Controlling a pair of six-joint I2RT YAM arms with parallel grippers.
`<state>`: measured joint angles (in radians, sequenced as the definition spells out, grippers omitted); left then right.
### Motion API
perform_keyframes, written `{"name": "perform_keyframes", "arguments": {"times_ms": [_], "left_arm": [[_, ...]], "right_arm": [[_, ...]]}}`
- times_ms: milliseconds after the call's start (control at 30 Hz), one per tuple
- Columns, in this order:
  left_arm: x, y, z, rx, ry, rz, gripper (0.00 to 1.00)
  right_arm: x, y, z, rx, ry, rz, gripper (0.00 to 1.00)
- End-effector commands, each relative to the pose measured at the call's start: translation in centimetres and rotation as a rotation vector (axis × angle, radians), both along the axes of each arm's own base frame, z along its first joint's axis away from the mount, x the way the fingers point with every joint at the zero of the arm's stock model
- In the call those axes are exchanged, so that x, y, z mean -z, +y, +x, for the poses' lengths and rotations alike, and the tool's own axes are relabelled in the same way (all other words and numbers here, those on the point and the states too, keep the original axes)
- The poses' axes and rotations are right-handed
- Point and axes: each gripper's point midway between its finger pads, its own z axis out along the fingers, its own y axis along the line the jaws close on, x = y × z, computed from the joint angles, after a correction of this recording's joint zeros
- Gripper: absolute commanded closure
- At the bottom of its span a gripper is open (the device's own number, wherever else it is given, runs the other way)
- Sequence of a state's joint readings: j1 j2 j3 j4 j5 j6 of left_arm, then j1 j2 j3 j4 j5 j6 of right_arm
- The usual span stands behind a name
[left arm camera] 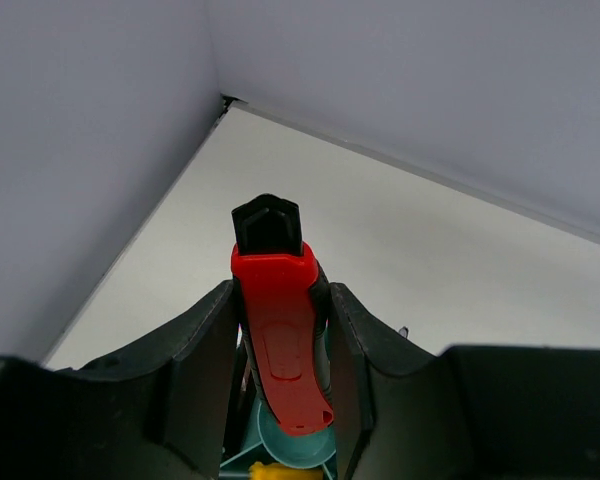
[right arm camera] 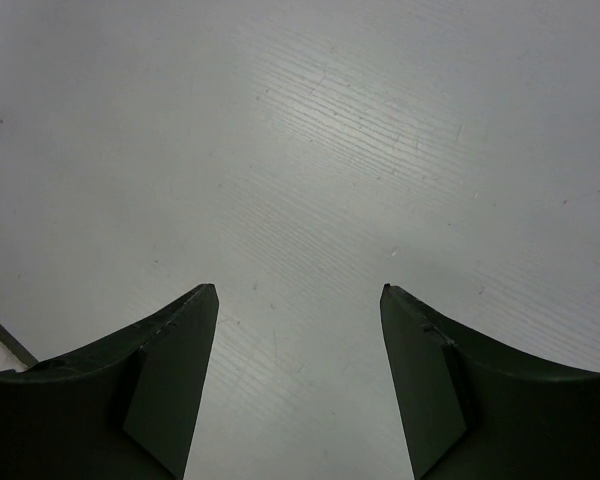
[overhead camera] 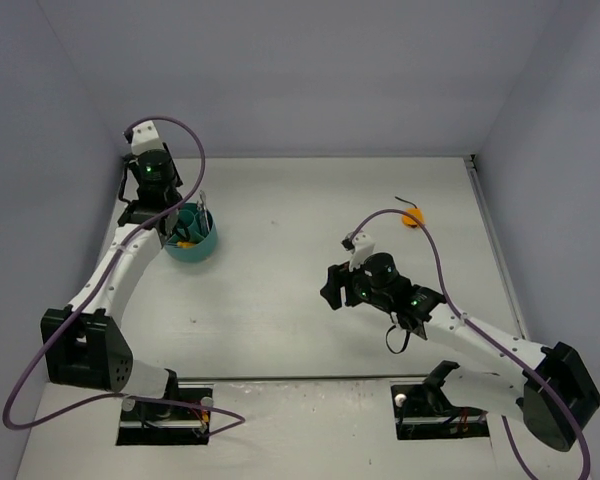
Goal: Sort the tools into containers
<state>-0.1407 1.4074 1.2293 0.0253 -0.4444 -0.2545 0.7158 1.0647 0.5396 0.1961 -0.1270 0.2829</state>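
Knife (left arm camera: 280,340), clamped lengthwise by the left gripper (left arm camera: 280,295) with its black end past the fingertips, hangs over the tub (overhead camera: 195,250) far left. The right gripper (right arm camera: 300,300) gapes empty, nearer the far-right tape measure.

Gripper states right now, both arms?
Left gripper: shut on the red-and-black folding knife.
Right gripper: open, holding nothing.

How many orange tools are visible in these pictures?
1. One orange tool lies on the table at the far right; a yellow handle sits inside the teal tub. More may be hidden there.
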Motion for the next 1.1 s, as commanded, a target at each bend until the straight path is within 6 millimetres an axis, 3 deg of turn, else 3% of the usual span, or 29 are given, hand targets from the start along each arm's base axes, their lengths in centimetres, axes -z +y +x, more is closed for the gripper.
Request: {"name": "perform_keyframes", "arguments": {"times_ms": [0, 233, 500, 800, 900, 1067], "left_arm": [[-4.1, 0.3, 1.6, 0.007, -0.156, 0.009, 1.00], [-0.9, -0.2, 2.9, 0.046, -0.109, 0.021, 1.00], [2.1, -0.1, 2.2, 0.037, -0.085, 0.009, 1.00], [3.6, -0.3, 1.5, 0.031, -0.084, -0.033, 0.99], [4.1, -0.3, 1.1, 0.031, -0.077, -0.039, 0.95], [4.6, -0.2, 0.2, 0.034, -0.068, -0.040, 0.72]], "right_arm": [[-1.0, 0.7, 0.9, 0.005, -0.044, 0.017, 0.37], [-0.4, 0.7, 1.1, 0.008, -0.032, 0.006, 0.37], [0.2, 0.9, 1.3, 0.008, -0.016, -0.013, 0.37], [0.2, 0.9, 1.2, 0.008, -0.016, -0.009, 0.37], [0.2, 0.9, 1.2, 0.006, -0.017, -0.008, 0.37], [0.1, 0.8, 1.2, 0.010, -0.021, 0.000, 0.37]]}}
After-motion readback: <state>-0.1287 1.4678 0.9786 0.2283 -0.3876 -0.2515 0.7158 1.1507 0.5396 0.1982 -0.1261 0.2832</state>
